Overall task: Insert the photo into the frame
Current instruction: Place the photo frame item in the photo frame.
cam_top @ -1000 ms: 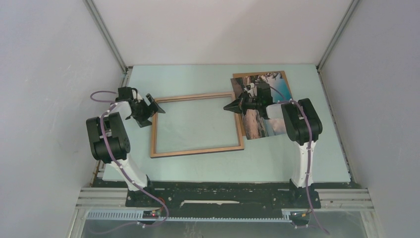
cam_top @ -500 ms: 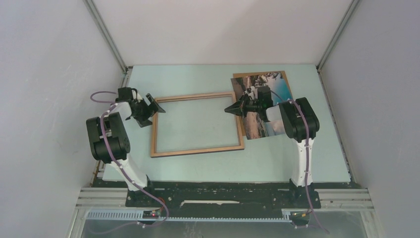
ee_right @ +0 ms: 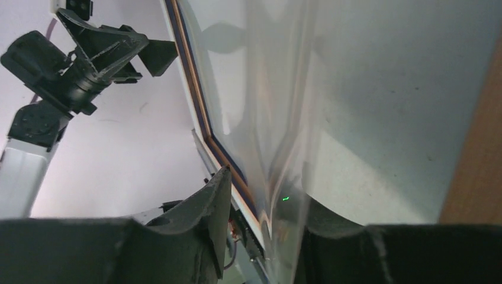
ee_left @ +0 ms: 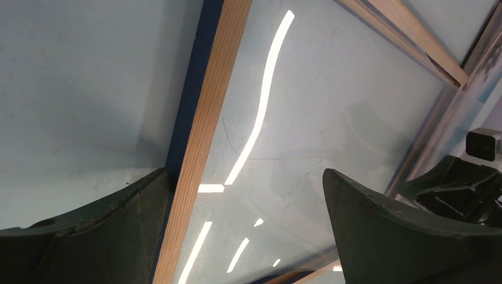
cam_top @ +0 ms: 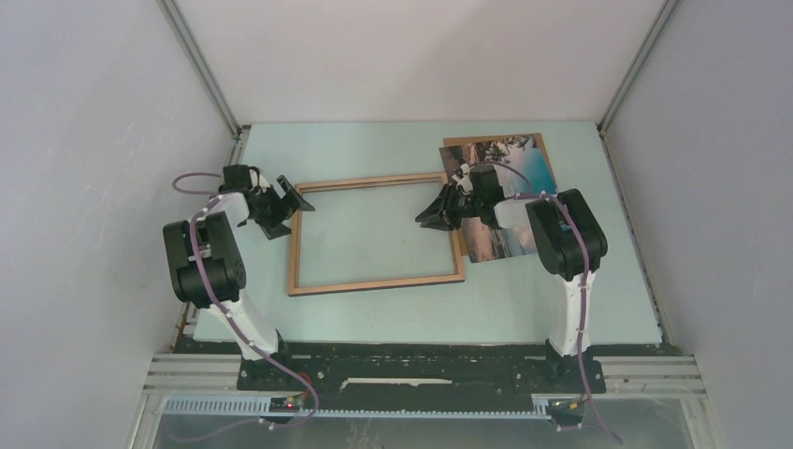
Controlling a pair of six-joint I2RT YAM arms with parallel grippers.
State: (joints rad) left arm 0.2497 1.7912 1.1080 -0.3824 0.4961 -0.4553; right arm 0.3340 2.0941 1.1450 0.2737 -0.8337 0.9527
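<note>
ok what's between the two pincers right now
Only the frame and its clear pane lie between the left pincer and right pincer; top view shows it, left wrist shows the pane's glare.

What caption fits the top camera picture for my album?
The left end effector and right end effector sit at both ends of the wooden frame, seaside photo lying to its right.

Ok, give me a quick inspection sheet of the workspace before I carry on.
Surface: pale green table, flat.
Job's things: frame lies flat, wood-brown face up, clear sheet in it; photo face up outside it, to its right, on a brown board.
Clutter: nothing seen.
Grippers: left gripper open, fingers astride the frame's left rail; right gripper at the right rail, clear sheet between its fingers, grip unclear.
Cables: purple cable along each arm.
Surroundings: white walls.
</note>
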